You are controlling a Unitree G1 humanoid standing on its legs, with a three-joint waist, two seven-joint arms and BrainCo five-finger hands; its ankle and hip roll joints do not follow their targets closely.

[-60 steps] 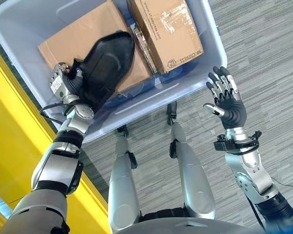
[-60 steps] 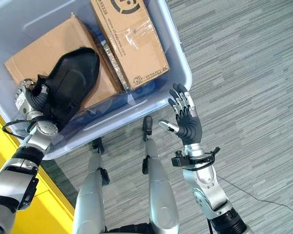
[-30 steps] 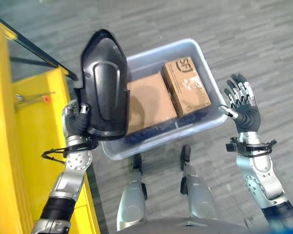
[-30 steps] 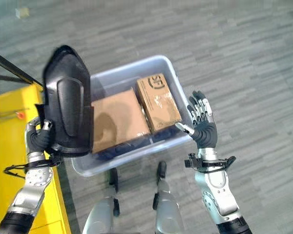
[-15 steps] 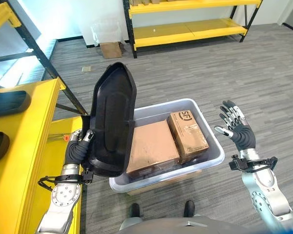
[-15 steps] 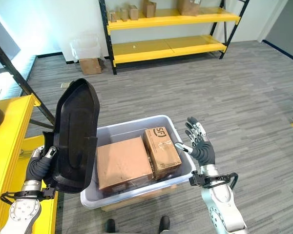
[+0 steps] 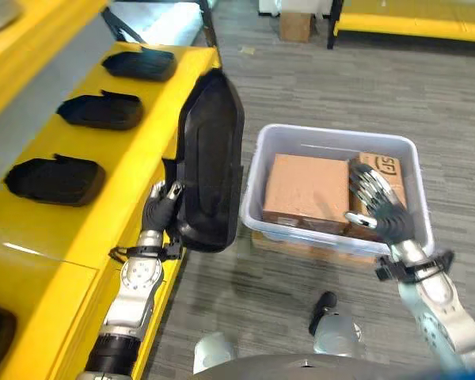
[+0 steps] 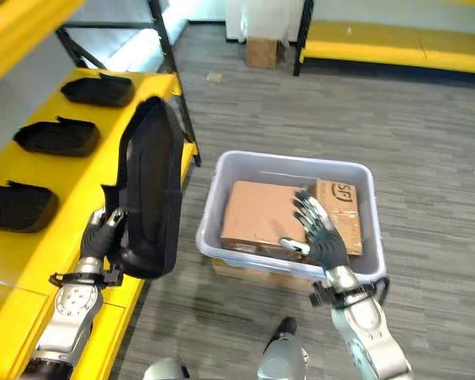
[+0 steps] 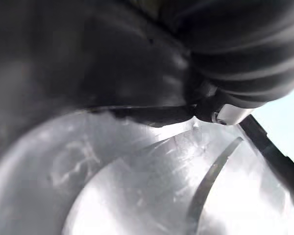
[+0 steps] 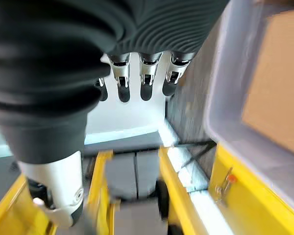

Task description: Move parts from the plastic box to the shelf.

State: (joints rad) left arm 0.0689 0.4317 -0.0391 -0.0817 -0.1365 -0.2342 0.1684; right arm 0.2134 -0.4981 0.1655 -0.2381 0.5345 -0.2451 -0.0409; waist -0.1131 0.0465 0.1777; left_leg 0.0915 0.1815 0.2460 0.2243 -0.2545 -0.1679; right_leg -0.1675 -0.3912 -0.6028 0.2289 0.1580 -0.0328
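Note:
My left hand (image 7: pixel 161 209) is shut on the lower end of a large black moulded part (image 7: pixel 210 157), which stands upright beside the front edge of the yellow shelf (image 7: pixel 134 150). The left wrist view has the part's dark surface (image 9: pixel 63 54) very close. The grey plastic box (image 7: pixel 252 184) sits on a brown carton to the right and holds two cardboard boxes (image 7: pixel 305 190) (image 7: pixel 386 169). In front of the box my right hand (image 7: pixel 376 209) is raised and open with nothing in it, its straight fingers (image 10: pixel 142 78) spread.
Four similar black parts (image 7: pixel 139 62) (image 7: pixel 100 111) (image 7: pixel 55 180) lie in a row on the yellow shelf. A black shelf post (image 8: pixel 168 71) rises at its far corner. Another yellow rack (image 8: pixel 396 36) and a small carton (image 8: pixel 262 51) stand at the back on grey floor.
The camera has swung left, so the yellow shelf with its parts now lies on the left. My left hand still holds the black part upright, now by the shelf's edge. The right hand stays open.

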